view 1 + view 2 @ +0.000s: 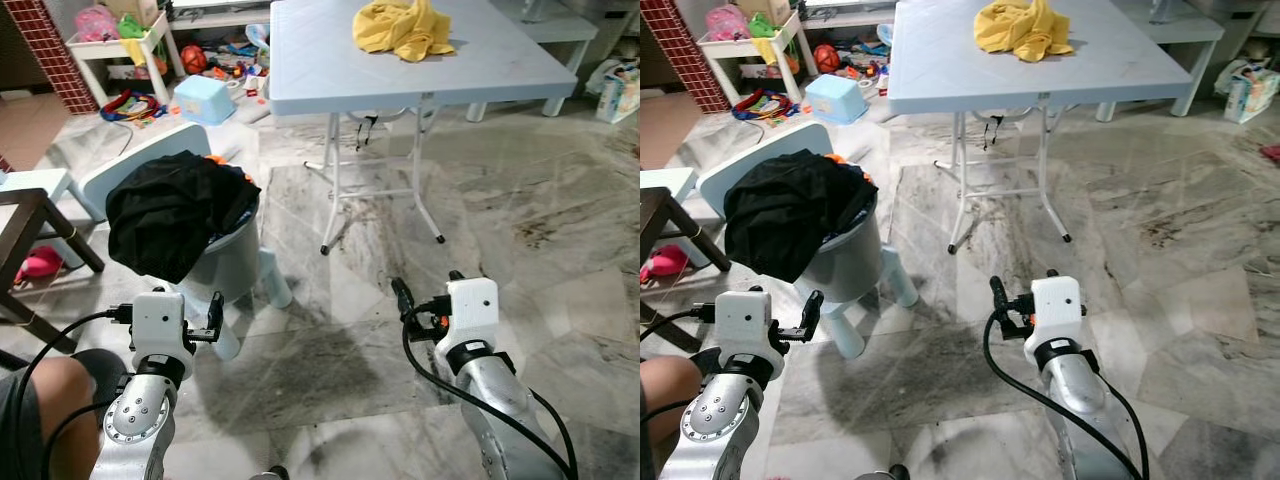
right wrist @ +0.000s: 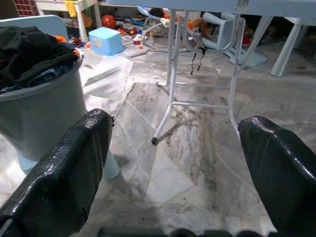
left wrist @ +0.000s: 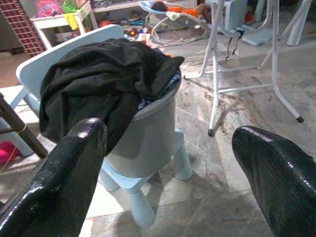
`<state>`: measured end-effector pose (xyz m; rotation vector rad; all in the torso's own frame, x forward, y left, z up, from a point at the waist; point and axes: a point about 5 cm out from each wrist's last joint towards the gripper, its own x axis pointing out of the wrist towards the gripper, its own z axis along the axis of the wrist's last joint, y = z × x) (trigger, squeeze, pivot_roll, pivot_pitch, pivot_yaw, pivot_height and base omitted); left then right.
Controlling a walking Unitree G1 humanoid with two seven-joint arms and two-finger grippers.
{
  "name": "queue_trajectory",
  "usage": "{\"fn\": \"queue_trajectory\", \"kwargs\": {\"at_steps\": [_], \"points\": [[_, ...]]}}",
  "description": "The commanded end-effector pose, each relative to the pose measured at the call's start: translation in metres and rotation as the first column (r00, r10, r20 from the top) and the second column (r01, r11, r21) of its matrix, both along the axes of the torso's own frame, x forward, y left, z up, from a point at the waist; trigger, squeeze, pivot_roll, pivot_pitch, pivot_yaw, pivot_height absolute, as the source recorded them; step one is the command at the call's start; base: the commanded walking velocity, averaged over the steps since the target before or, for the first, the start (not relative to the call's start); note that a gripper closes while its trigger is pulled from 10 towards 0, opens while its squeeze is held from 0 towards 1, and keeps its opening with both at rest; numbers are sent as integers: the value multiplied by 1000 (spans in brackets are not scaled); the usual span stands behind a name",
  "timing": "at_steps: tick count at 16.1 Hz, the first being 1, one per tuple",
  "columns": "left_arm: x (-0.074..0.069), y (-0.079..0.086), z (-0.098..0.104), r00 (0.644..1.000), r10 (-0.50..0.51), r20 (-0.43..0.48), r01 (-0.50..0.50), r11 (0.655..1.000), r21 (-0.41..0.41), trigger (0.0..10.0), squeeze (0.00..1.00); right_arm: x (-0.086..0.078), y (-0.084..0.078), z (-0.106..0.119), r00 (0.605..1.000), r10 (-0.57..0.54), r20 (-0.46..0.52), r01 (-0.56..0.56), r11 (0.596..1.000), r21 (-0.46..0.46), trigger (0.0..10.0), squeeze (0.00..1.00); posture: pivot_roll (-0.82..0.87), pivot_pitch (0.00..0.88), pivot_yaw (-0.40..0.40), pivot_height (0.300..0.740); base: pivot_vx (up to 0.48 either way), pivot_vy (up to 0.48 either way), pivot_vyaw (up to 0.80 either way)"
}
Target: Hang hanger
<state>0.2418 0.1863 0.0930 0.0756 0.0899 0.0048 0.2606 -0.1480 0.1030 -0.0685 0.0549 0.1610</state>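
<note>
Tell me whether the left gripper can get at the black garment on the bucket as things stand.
Probably yes. The left gripper, open, sits just short of the black garment heaped over the grey bucket, with nothing between them; a short forward reach looks enough.

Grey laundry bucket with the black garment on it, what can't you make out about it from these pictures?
- Contents of the grey plastic bucket: covered by the crumpled black garment in both eye views.
- Bucket base: cut off by the left finger in the right wrist view.
- Any hanger: cannot be made out in the distant toy clutter, too small.
</note>
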Motion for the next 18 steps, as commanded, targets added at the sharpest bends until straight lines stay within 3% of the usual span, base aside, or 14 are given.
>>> {"fn": "queue_trajectory", "kwargs": {"at_steps": [1, 3, 8, 18], "points": [[-3, 1, -1, 1000, 1, -13, -1, 1000, -1, 10000, 0, 0, 3, 2, 1000, 18, 4, -18, 1000, -6, 10000, 0, 37, 118, 1, 740, 0, 0, 800], [-3, 1, -2, 1000, -2, -14, 2, 1000, -2, 10000, 0, 0, 3, 2, 1000, 16, 5, -16, 1000, 5, 10000, 0, 37, 118, 2, 740, 0, 0, 700], [-2, 0, -1, 1000, -6, -13, 6, 1000, 0, 10000, 0, 0, 4, 1, 1000, 21, 2, -21, 1000, 0, 10000, 0, 38, 121, 1, 740, 0, 0, 0], [0, -1, 0, 1000, -13, -6, 13, 1000, 3, 10000, 0, 2, 8, 0, 999, 39, 3, -39, 999, -2, 10000, 0, 45, 111, 0, 740, 272, 0, 0]]}}
